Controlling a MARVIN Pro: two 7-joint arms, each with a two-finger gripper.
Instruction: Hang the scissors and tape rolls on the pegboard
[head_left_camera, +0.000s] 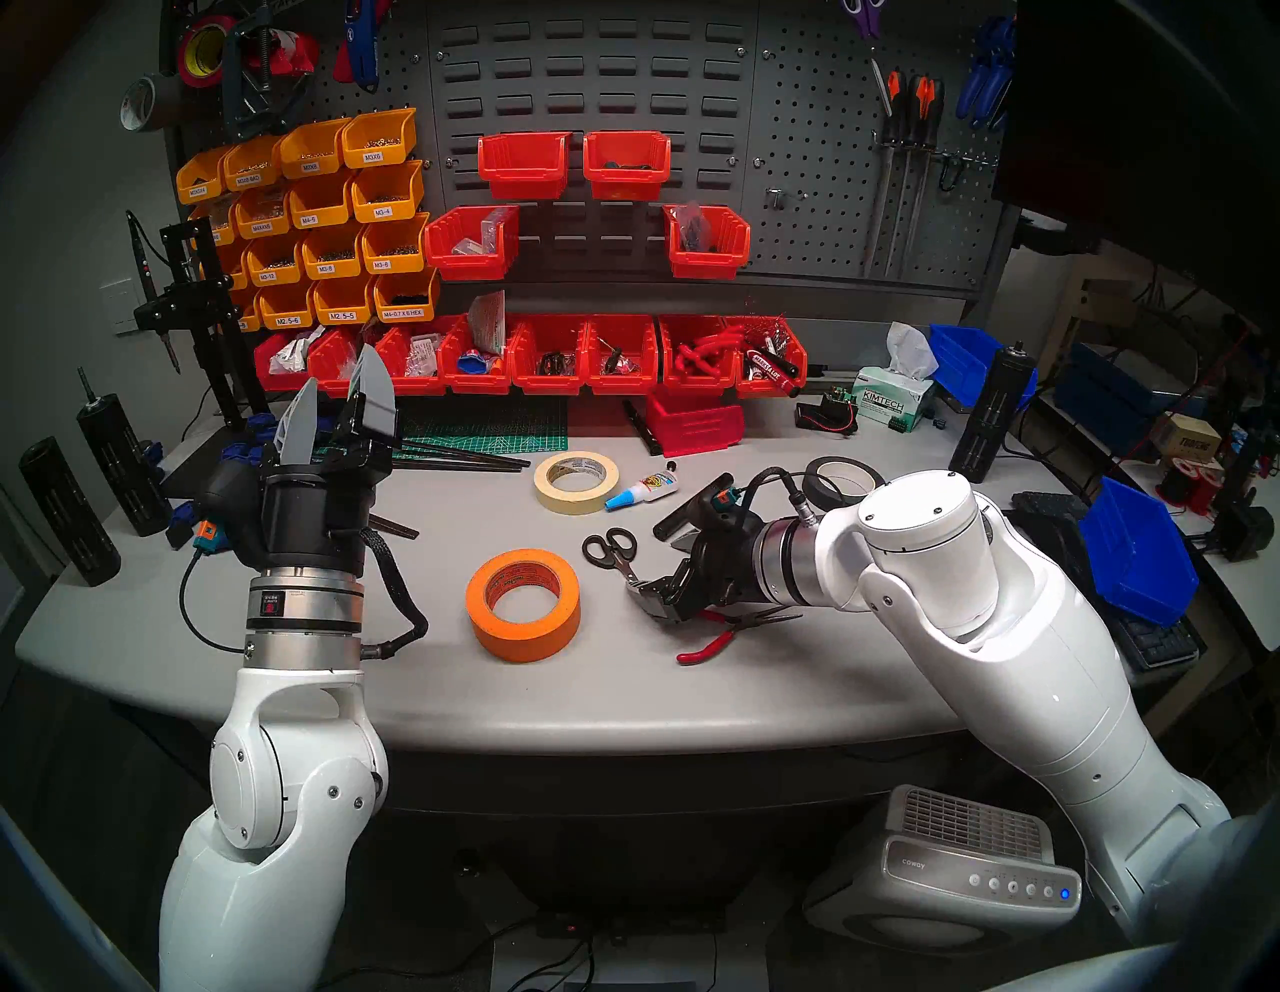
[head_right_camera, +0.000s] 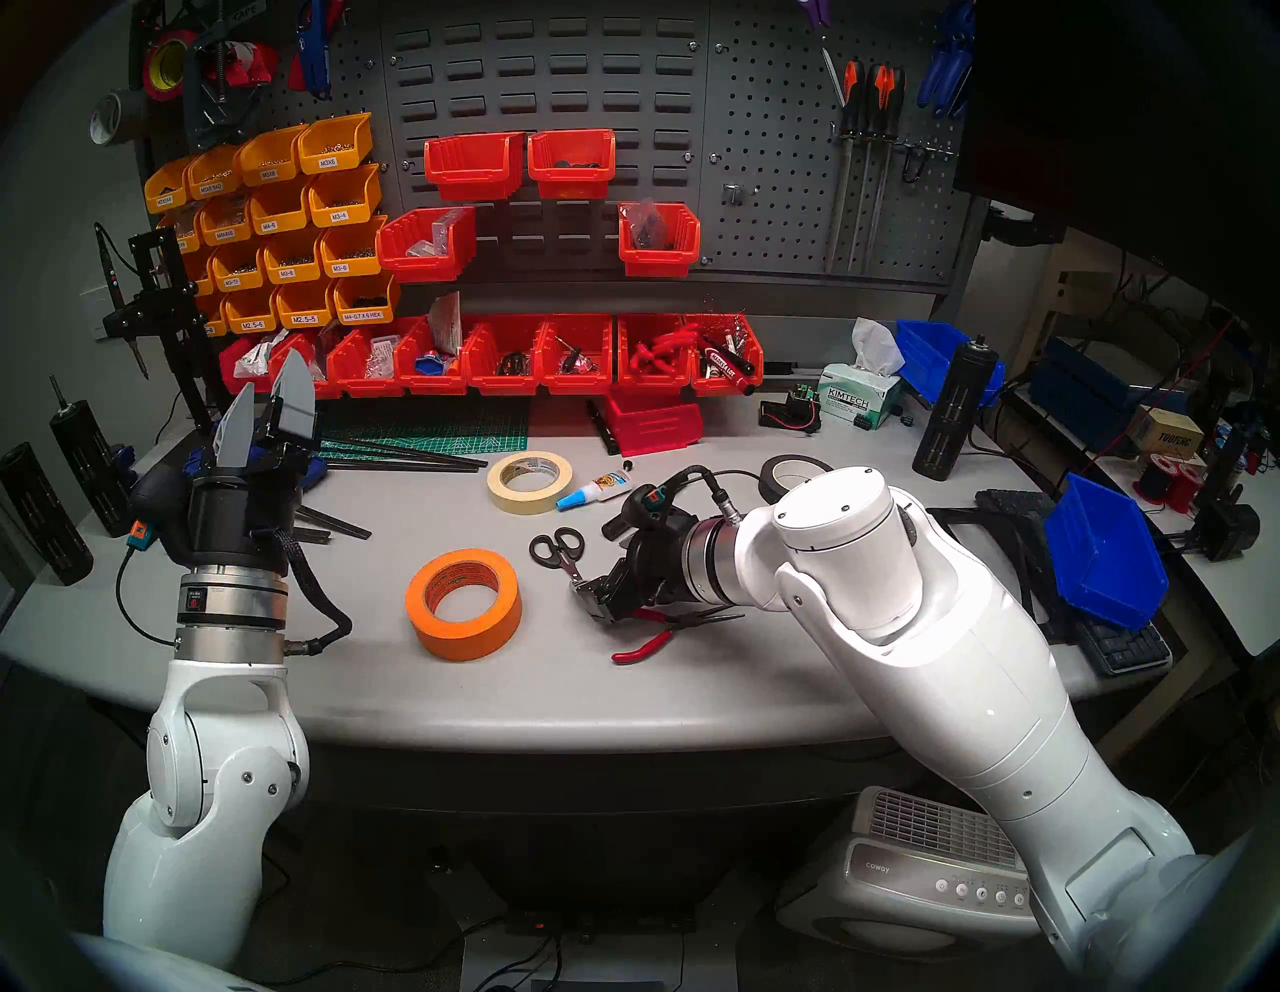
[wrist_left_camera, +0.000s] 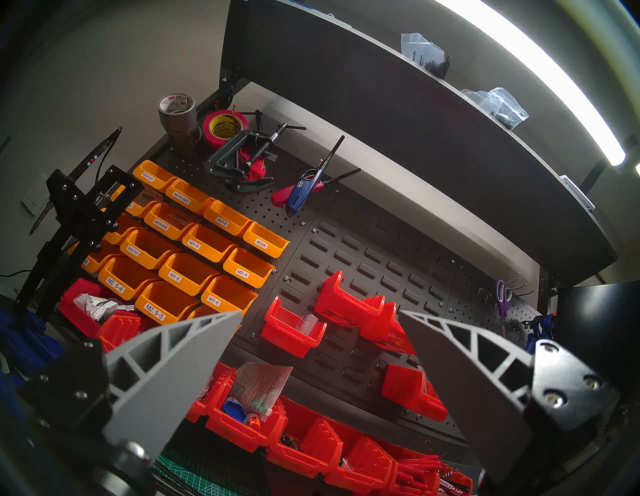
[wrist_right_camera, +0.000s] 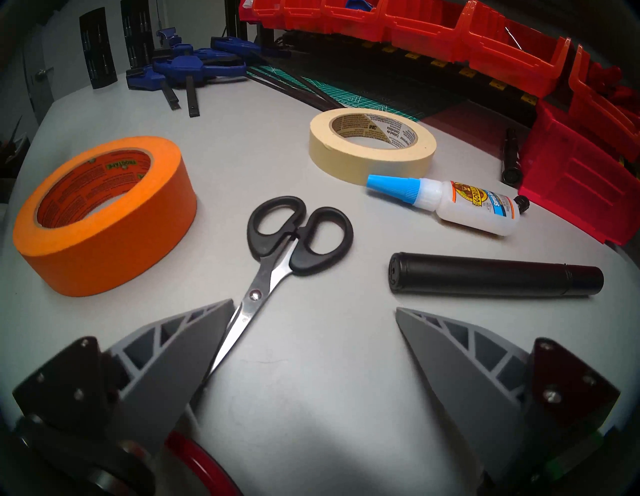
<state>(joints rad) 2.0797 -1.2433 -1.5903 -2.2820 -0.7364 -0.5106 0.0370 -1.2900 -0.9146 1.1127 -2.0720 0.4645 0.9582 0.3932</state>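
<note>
Right pincer: jaws apart, low over the scissors blades on the counter.
Left pincer: apart, raised, empty.

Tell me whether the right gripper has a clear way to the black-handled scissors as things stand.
Probably yes. The right gripper is open and low over the table, the scissors lie flat just ahead, blades beside one finger. The orange tape roll and black tube lie off to the sides.

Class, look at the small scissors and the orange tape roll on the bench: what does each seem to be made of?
Scissors: handles look like matte black plastic; blades look like polished steel, since they glint and mirror the light. Orange tape roll: likely paper tape, dull and slightly textured, wound on a printed core.
</note>
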